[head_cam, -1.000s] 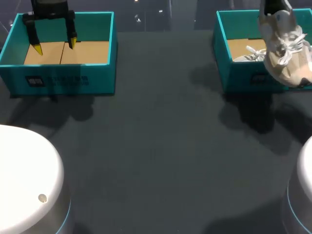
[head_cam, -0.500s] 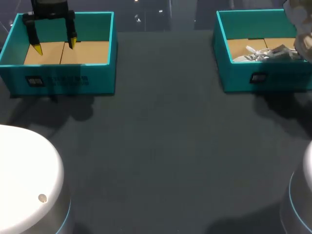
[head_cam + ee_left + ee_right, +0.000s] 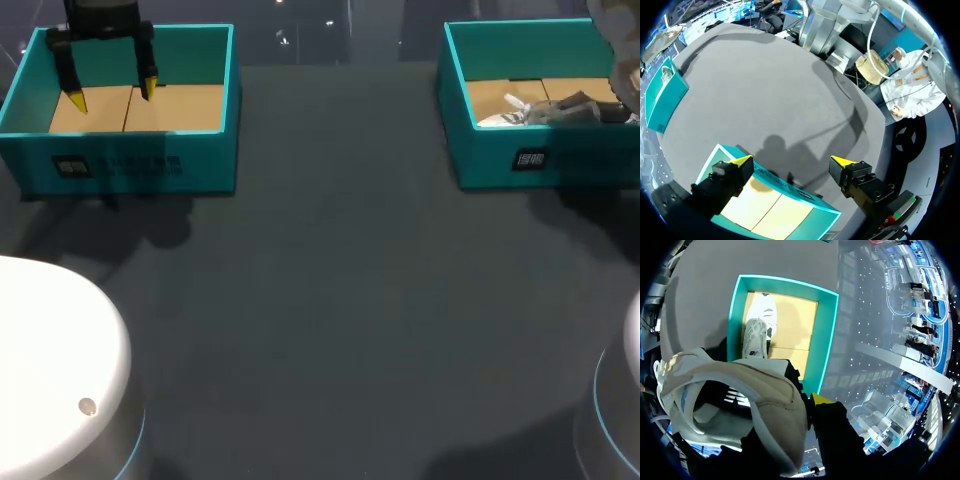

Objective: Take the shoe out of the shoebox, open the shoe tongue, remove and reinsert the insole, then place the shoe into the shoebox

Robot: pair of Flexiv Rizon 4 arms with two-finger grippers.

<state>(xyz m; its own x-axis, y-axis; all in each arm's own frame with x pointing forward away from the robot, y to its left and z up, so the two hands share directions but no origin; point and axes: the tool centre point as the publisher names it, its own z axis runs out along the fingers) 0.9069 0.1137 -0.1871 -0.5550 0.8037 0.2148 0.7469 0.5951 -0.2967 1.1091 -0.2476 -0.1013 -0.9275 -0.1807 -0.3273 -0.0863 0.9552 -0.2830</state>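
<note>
Head view, from our left: our left gripper point(image 3: 112, 94) hangs over the left box point(image 3: 130, 160), jaws wide with nothing between them. This teal box has a bare cardboard floor and a dark label point(image 3: 72, 166) on its front wall, the print too small to read. The left wrist view shows the same gripper point(image 3: 792, 161) spread above that box point(image 3: 815, 207).

Between the boxes the dark table point(image 3: 330, 300) lies open. Our white left base point(image 3: 50, 370) and right base point(image 3: 620, 400) crowd its near corners.

The right box point(image 3: 500, 165) carries a like label point(image 3: 530, 159), also unreadable. The other shoe point(image 3: 545, 110), white and laced, lies inside on the cardboard.

Our right gripper point(image 3: 802, 390) is clamped on the shoe point(image 3: 740, 385) at its heel collar. One yellow tip shows outside the collar; the other is hidden. The shoe is pale cream, its mouth open toward the wrist. It hangs above the near wall of the right box point(image 3: 827, 340), with the other shoe point(image 3: 757, 335) below. In the head view the shoe point(image 3: 612, 18) is mostly cut off at the right edge.
</note>
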